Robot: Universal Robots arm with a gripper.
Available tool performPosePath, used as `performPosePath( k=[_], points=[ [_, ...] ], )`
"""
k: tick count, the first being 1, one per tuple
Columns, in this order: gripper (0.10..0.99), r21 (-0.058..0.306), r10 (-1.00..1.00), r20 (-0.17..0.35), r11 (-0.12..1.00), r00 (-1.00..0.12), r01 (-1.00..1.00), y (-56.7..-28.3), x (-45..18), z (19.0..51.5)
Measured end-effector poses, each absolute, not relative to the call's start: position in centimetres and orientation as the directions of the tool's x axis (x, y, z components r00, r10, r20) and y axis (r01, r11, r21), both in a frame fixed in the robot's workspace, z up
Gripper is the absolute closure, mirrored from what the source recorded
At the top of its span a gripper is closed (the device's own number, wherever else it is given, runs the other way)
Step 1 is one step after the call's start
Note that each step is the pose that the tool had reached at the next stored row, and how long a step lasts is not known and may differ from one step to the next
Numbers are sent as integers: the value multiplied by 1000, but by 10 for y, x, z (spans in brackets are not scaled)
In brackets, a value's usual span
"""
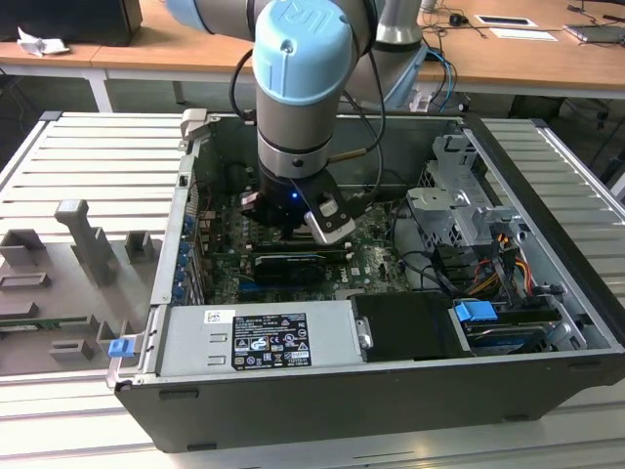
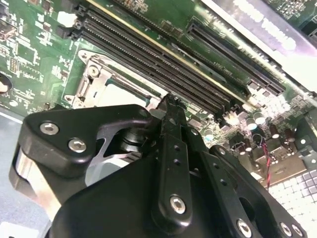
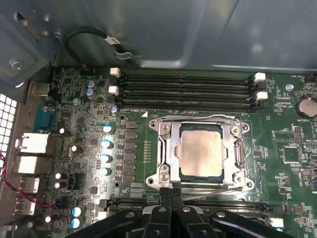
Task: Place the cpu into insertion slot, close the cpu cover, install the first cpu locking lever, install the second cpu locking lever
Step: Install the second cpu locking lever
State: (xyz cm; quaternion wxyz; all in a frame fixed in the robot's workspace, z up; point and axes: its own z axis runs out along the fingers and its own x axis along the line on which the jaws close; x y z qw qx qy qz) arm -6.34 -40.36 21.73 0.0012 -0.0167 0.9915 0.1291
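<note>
In the first wrist view the cpu (image 3: 200,148) lies flat in the insertion slot (image 3: 164,174), its pale metal face showing through the window of the cpu cover (image 3: 168,144). The cover lies down flat over it. A thin wire lever (image 3: 213,184) runs along the socket edge nearest my gripper, and another lever (image 3: 241,151) runs along the opposite side. My gripper (image 3: 171,194) is shut, its fingertips together right at that near socket edge. In the second wrist view the gripper (image 2: 171,101) hangs just beside the socket rim (image 2: 91,79).
My arm (image 1: 293,147) reaches down into the open computer case (image 1: 547,186). Long black memory slots (image 3: 185,91) flank the socket. A black expansion card (image 1: 293,264), a grey power supply (image 1: 259,337) and a metal drive cage (image 1: 459,210) crowd around it.
</note>
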Motion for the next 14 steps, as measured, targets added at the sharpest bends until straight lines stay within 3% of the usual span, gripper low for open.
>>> performPosePath(
  k=[14],
  points=[
    [980, 295, -41, -14, 955, -999, -43, -405, -77, 200]
  ],
)
